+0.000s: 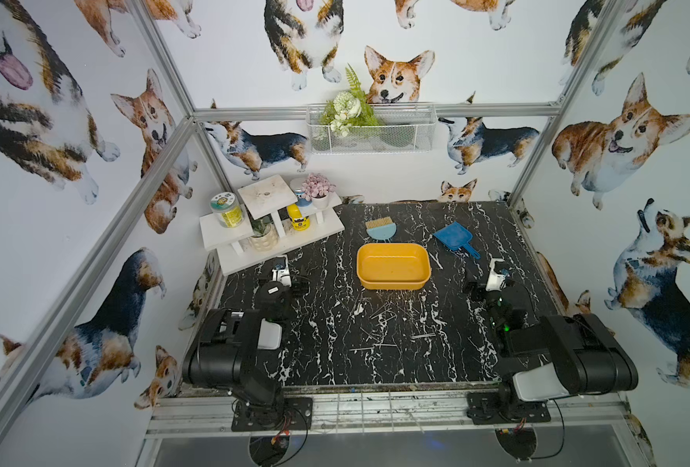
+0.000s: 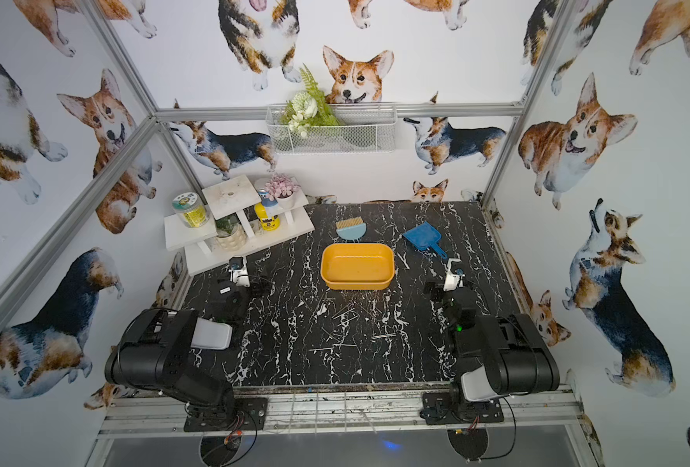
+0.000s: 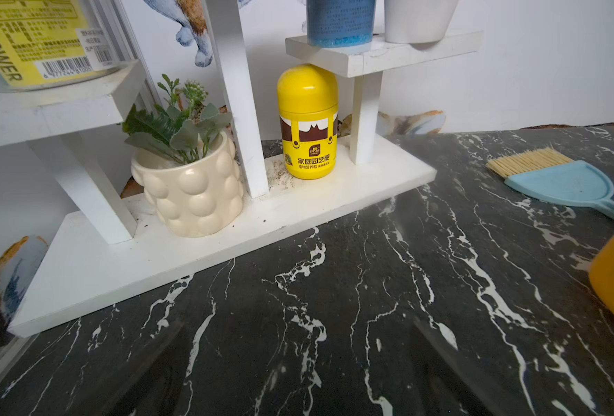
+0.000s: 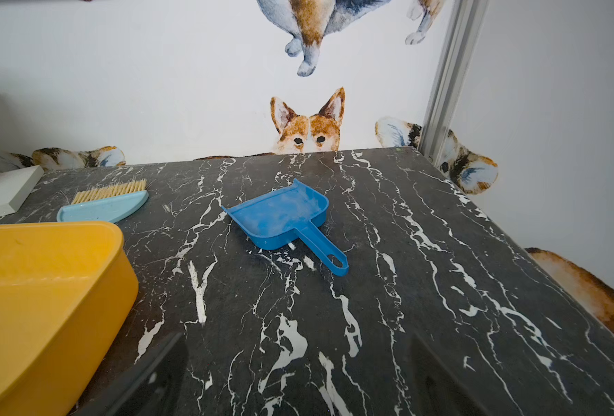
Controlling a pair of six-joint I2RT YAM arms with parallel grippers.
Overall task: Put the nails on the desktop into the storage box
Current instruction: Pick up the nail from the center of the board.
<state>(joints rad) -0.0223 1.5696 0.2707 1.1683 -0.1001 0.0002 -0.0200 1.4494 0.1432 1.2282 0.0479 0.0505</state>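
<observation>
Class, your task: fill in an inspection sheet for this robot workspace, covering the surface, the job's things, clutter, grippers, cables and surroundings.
Surface: desktop, black with white veins, flat.
Job's things: nails lie scattered loose in front of the storage box; the box stands upright with no nails seen inside.
Clutter: blue dustpan and brush behind the box; white shelf stand with jars and pots near the left arm.
Grippers: left gripper and right gripper are both open and empty, low over the desktop.
Cables: wires loop below the arm bases, off the desktop.
Surroundings: corgi-print walls, aluminium frame, wire basket of flowers.
</observation>
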